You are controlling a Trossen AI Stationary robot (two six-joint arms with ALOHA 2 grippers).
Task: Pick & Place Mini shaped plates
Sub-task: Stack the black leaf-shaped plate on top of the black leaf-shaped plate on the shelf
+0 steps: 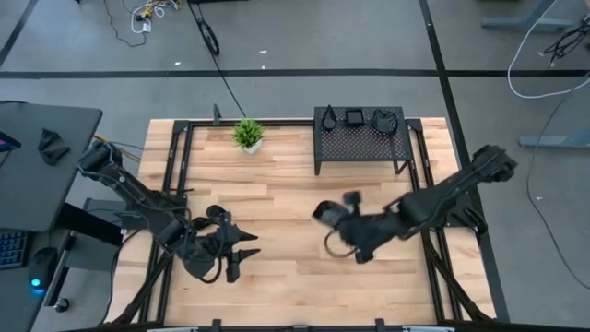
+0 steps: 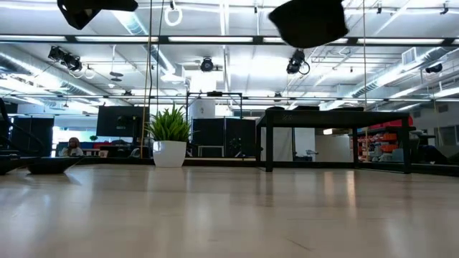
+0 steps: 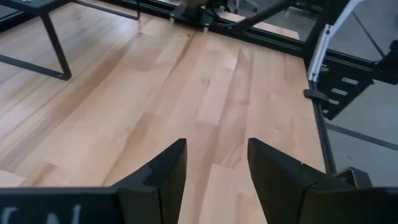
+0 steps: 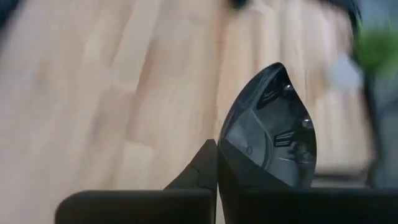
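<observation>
A: Nearest in right wrist view: teardrop plate point(image 4: 268, 127), glossy black, pinched at its edge betw. right gripper point(image 4: 217, 168) fingers, jaws closed on it. Point up, hollow side facing cam.

B: Confirmed from above. Right gripper point(image 1: 323, 214) mid-table, off the wood, plate a blurred dark blob there point(image 1: 351, 197). In low view same plate hangs at top edge point(image 2: 308, 21), clear of tabletop.

A: Left gripper point(image 3: 216, 171)?

B: Jaws apart, nothing betw. them, bare wood under. From above sits at front-left of table point(image 1: 241, 247), pointing right.

A: Any writing?

B: White letters on left wrist body, bottom-left corner point(image 3: 59, 214), cut off by frame, can't read. No brands legible elsewhere.

A: Other plates?

B: Three on top of black perforated rack point(image 1: 361, 140) at back of table: teardrop point(image 1: 328, 116), square point(image 1: 355, 118), rounded point(image 1: 383, 120), in a row, close but apart. Another dark dish low on table at far left in low view point(image 2: 50, 165).

A: Surroundings?

B: Small potted plant point(image 1: 248, 136) at back, left of rack, apart from it; white pot in low view point(image 2: 170, 137). Table point(image 1: 277, 194) light wood planks, black frame rails round it. Person seated far back in room point(image 2: 73, 147). Nothing lying betw. the two grippers.
</observation>
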